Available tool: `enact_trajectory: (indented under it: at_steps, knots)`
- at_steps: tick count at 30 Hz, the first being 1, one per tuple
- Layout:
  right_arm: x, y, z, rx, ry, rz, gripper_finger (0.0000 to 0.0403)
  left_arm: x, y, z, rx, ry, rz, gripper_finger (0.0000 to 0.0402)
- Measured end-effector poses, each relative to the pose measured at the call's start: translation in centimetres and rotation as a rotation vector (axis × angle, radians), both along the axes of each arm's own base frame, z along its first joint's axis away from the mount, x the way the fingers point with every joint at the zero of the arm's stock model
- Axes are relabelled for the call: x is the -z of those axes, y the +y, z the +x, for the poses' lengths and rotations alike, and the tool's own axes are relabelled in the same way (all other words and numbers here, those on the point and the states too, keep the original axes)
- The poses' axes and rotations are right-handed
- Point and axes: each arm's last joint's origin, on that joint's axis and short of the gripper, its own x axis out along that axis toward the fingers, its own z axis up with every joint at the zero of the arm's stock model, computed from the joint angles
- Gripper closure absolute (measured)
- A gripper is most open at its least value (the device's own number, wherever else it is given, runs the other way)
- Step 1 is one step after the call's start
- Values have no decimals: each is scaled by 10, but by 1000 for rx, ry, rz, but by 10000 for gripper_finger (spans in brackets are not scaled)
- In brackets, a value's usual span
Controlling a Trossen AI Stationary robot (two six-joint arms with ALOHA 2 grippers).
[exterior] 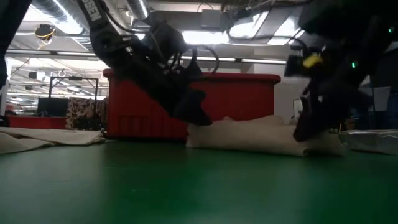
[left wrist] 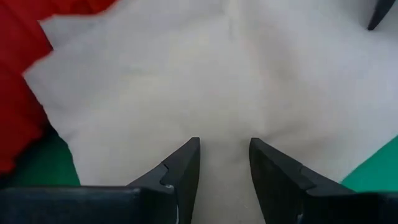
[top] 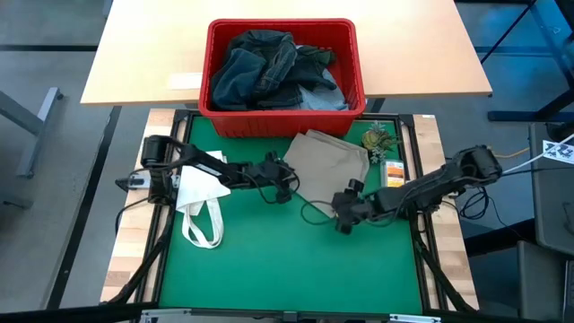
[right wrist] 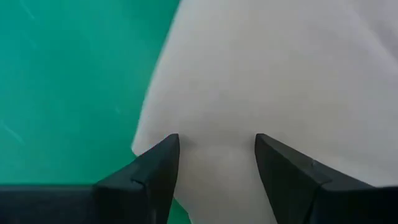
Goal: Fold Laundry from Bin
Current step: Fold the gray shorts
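A folded beige cloth garment (top: 328,154) lies flat on the green mat of the table (top: 287,260), just in front of the large red plastic bin (top: 282,115). The left gripper (top: 285,186) sits at the garment's near left corner, its two dark fingers (left wrist: 183,168) parted a little, tips down on the beige cloth with a narrow strip of fabric between them. The right gripper (top: 345,215) is at the garment's near right edge, its fingers (right wrist: 158,165) spread wider and resting on the cloth right where it meets the green mat. In the low view the garment (exterior: 261,135) shows as a low flat stack with one gripper at each end.

Beyond both grippers, the bin holds a heap of dark navy and lighter blue denim pieces (top: 273,70), with a dark olive piece at the far right corner. Behind the left gripper, under its arm, lies a white tote bag with looped straps (top: 202,211). Off the right gripper's far side, beside the beige garment, sit a small green leafy object (top: 377,139) and a small orange and white card (top: 393,170).
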Motion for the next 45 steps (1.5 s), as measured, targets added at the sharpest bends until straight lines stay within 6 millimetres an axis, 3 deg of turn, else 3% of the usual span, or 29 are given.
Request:
enact_trajectory:
  at_steps: [6, 12, 18, 22, 27, 33, 40, 45]
  knots:
    - [21, 14, 6, -40, 78, 16, 191, 15, 1, 1, -3, 47, -4, 267]
    - [24, 32, 6, -96, 78, 31, 191, 20, -6, -3, 14, 120, -10, 267]
    - [24, 51, 5, -161, 74, 95, 191, 18, -24, -2, 74, 116, -23, 267]
    - [20, 61, 9, -188, 68, 128, 191, 6, -38, -4, 118, 101, -26, 267]
    - [2, 75, 17, -248, 57, 165, 191, -19, -52, -9, 140, 55, -46, 267]
    - [-38, 81, 22, -263, 42, 135, 191, -53, -62, -16, 159, -39, -46, 267]
    - [-82, 68, 19, -228, 39, -160, 191, -77, -34, -14, 86, -191, 1, 267]
    - [-97, 40, 15, -159, 69, -246, 191, -84, -1, -13, 56, -272, -6, 267]
